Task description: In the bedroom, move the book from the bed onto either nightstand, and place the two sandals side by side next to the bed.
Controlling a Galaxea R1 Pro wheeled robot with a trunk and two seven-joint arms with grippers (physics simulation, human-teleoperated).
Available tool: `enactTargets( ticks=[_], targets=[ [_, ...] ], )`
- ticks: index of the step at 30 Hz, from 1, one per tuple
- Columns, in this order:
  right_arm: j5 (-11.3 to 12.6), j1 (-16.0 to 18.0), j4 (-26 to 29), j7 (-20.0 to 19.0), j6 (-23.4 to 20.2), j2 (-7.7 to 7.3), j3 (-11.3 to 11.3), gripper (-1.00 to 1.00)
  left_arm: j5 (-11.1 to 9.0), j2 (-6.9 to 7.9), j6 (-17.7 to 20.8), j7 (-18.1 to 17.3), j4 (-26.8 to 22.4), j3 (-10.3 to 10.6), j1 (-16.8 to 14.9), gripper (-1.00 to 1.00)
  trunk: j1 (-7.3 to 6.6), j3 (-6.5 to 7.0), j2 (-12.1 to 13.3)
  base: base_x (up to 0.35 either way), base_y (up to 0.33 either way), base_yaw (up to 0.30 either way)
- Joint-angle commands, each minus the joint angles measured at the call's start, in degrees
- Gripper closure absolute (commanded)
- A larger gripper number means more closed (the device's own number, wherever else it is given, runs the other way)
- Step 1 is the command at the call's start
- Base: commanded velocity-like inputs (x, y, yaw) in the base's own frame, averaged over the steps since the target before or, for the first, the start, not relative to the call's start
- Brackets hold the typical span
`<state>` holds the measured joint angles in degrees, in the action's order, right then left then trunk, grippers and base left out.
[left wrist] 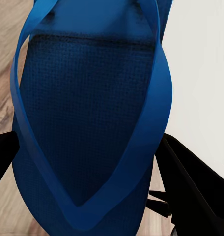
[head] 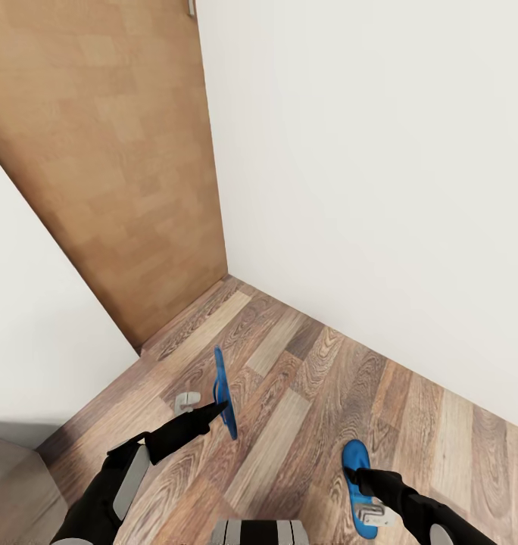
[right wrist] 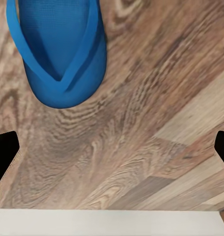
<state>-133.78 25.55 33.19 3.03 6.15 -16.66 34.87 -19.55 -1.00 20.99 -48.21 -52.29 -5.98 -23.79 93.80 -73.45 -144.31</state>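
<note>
A light wooden door (head: 100,151) stands between 2 white walls (head: 380,189).

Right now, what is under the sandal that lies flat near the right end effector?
The sandal lies on the wood-plank floor, with bare planks all around its toe end. The right end effector covers part of it in the head view, and the floor directly beneath the sole is hidden.

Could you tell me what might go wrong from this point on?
1. The left gripper holds the held sandal on edge, above the floor; it could slip, or land on its side when released.
2. The right gripper is open, but the second sandal lies ahead of its fingers, so closing now would probably miss.
3. The wall stands close; turning might brush an arm against it.
</note>
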Motion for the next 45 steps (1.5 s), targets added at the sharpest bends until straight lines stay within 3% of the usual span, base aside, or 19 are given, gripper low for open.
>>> enactTargets(
  ticks=[1,5,10,29,36,45],
  targets=[
    [-0.61,0.03,0.04,0.23,0.09,-0.04,0.11,-1.00,-0.31,-0.07,0.55,-0.22,-0.02,-0.18,-0.03,1.00,0.01,-0.27,-0.03,0.000,0.000,0.000],
    [-0.61,0.03,0.04,0.23,0.09,-0.04,0.11,-1.00,-0.31,-0.07,0.55,-0.22,-0.01,-0.18,-0.03,1.00,0.11,-1.16,-0.09,0.000,0.000,0.000],
    [-0.61,0.05,0.03,0.23,0.09,-0.04,0.11,-1.00,-0.31,-0.08,0.55,-0.22,-0.01,-0.18,-0.03,1.00,0.11,-1.16,-0.09,0.000,0.000,0.000],
    [-0.61,0.03,0.03,0.23,0.09,-0.04,0.13,-1.00,-0.31,-0.05,0.55,-0.38,-0.07,-0.18,-0.03,1.00,0.60,-5.36,-0.34,0.000,0.000,0.000],
    [-0.61,0.05,0.03,0.23,0.05,0.00,0.18,-1.00,-0.31,-0.07,0.55,-0.40,-0.08,-0.18,-0.03,1.00,0.60,-5.36,-0.34,0.000,0.000,0.000],
    [-0.61,0.03,0.03,0.23,0.04,-0.03,0.20,-1.00,-0.31,-0.05,0.55,-0.40,-0.09,-0.18,-0.03,1.00,0.84,-7.36,-0.46,0.000,0.000,0.000]
  ],
)
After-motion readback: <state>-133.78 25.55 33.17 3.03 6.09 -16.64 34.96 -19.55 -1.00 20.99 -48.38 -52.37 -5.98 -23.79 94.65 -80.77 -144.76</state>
